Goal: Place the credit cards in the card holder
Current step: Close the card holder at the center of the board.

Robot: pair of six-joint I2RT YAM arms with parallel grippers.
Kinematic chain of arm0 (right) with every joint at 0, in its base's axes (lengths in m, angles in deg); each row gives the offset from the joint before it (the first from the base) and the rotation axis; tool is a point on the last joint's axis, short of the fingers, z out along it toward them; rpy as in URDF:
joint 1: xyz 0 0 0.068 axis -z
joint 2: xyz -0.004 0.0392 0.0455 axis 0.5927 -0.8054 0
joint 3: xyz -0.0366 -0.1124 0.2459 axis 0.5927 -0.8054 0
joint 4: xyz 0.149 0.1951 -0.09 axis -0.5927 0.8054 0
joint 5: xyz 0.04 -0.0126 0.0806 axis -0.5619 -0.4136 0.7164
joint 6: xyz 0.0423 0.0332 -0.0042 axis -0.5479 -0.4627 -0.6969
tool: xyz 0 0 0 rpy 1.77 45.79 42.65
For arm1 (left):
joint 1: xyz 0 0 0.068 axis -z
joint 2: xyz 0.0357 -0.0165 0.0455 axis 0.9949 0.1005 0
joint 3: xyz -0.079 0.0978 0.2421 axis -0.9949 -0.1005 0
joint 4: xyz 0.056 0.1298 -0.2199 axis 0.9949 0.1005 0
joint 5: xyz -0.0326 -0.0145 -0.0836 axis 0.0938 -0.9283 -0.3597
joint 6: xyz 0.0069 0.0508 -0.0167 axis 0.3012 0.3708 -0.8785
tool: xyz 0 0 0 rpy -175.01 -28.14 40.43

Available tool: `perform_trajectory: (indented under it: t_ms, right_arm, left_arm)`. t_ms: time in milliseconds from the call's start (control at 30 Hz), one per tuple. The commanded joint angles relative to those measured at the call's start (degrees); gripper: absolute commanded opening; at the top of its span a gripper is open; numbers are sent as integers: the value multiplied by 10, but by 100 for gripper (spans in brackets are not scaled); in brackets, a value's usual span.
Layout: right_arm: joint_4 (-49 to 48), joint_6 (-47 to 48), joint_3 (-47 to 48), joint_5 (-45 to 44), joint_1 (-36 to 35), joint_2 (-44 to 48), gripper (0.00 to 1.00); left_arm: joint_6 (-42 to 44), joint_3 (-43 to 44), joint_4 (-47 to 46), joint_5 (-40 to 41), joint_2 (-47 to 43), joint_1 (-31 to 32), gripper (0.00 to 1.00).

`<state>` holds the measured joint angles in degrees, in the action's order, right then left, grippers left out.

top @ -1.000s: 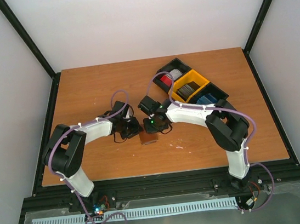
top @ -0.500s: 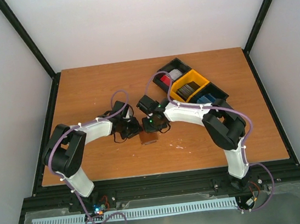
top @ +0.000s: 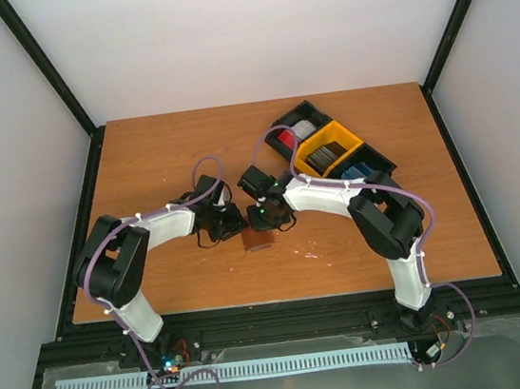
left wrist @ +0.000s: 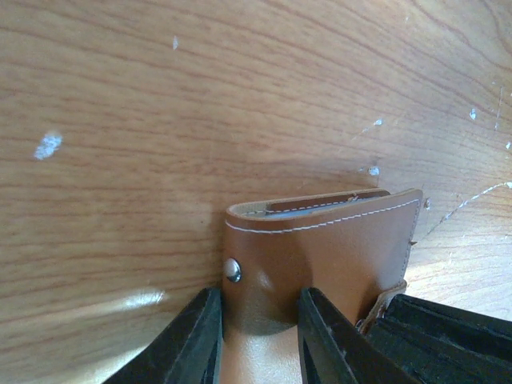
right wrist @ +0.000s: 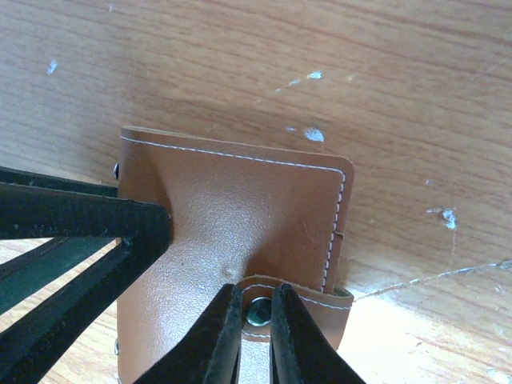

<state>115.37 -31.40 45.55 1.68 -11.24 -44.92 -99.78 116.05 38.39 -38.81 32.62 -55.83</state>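
Right wrist view: right gripper (right wrist: 257, 308) has its jaws drawn together on the tab clasp (right wrist: 298, 308) of the card holder (right wrist: 240, 208), metal snap showing in the slit between the fingers. The holder's body runs away from these jaws, and the tab sits at its near edge. Left wrist view: left gripper (left wrist: 260, 302) straddles the holder's left edge just by a small stud (left wrist: 232, 270), one jaw outside that edge and the other over the leather, long axis pointing straight out ahead. From the top view the holder lies on the table (top: 160, 160) at centre-front, between the two wrists, both arms on it. Brown leather, white stitching, folded shut; a pale sliver shows at the far mouth. Whether the snap is fastened, cannot tell. Judgement: opening turns on the tab lifting away while the left side pins the body. Credit cards (top: 324, 155) sit well apart in the tray (top: 377, 157), nearer the right arm.
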Motion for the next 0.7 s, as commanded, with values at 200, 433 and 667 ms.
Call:
perform_trajectory:
  t_ms: [200,433,667]
  right_arm:
    - [14,42,-10,63,0,-12,9]
    - [13,53,-5,74,1,-16,9]
    - [48,52,10,37,1,-43,9]
  left_arm:
    - [3,-42,82,30,67,15,28]
    - [2,-43,81,29,67,16,29]
    - [3,-44,81,29,65,16,29]
